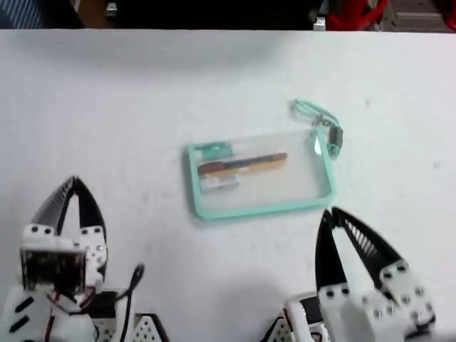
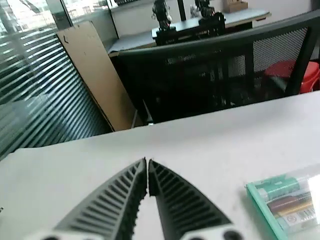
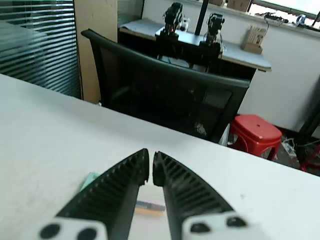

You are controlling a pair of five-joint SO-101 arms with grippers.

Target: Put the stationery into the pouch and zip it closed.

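A clear pouch [image 1: 260, 174] with a mint-green border lies flat in the middle of the white table, its green strap and zip pull [image 1: 329, 132] at its far right corner. Several stationery items [image 1: 239, 165] lie inside it toward its left end, among them a brown-and-orange pen. My left gripper [image 1: 73, 181] rests shut near the table's front left, well apart from the pouch. My right gripper [image 1: 328, 212] is shut just in front of the pouch's front right corner. The left wrist view catches the pouch's end [image 2: 287, 200] to the right of its shut fingers [image 2: 147, 161]. The right wrist view shows shut fingertips [image 3: 150, 152] over the pouch edge [image 3: 90, 180].
The table's far edge [image 1: 228, 30] runs along the back. Behind it stand a black mesh chair [image 3: 170, 90] and a red stool [image 3: 255, 132]. Bare table surface surrounds the pouch on all sides.
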